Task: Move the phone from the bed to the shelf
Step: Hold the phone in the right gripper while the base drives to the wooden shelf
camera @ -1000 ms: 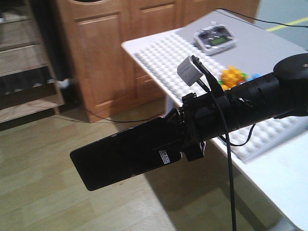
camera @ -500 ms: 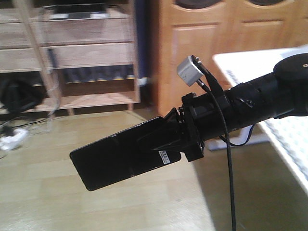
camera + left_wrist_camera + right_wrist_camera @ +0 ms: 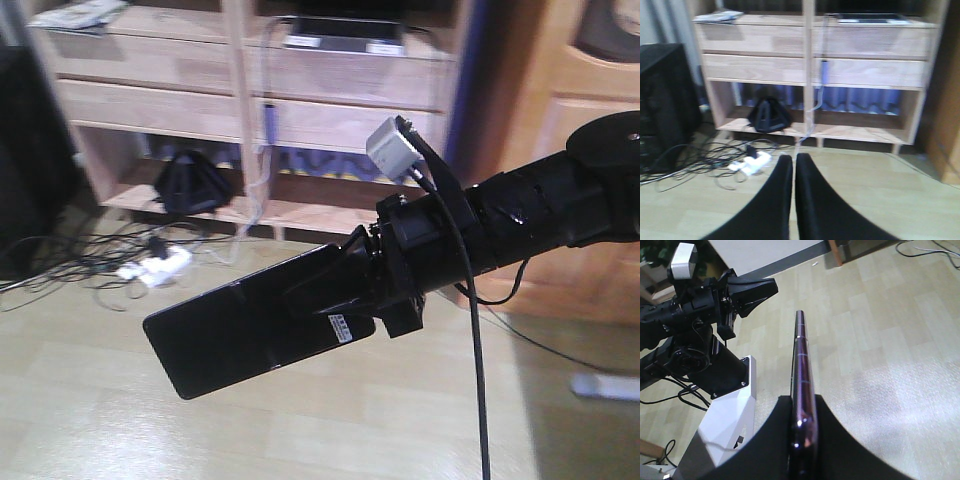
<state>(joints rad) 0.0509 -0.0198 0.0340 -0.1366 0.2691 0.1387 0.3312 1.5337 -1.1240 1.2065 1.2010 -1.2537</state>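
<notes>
My right gripper [image 3: 318, 295] is shut on the phone [image 3: 240, 335], a slim black slab with a white sticker near the held end, carried tilted above the wood floor. The right wrist view shows the phone [image 3: 802, 360] edge-on with a pinkish rim, clamped between the right gripper [image 3: 804, 405] fingers. The light-wood shelf [image 3: 330, 85] stands straight ahead, some way beyond the phone. In the left wrist view my left gripper [image 3: 793, 161] is shut with nothing in it and faces the shelf [image 3: 865, 42]. The left gripper [image 3: 765, 290] also shows at upper left of the right wrist view. The bed is out of view.
A laptop [image 3: 345, 35] lies on an upper shelf board. A black object [image 3: 769, 115] sits in the lower left compartment. Tangled cables and a white power strip [image 3: 752, 162] lie on the floor before it. A black cabinet [image 3: 665, 100] stands left, wooden doors [image 3: 590, 150] right.
The whole view has swung left: the white table and wooden doors slid off to the right and the shelf came to the centre. The phone has stayed in the right gripper.
</notes>
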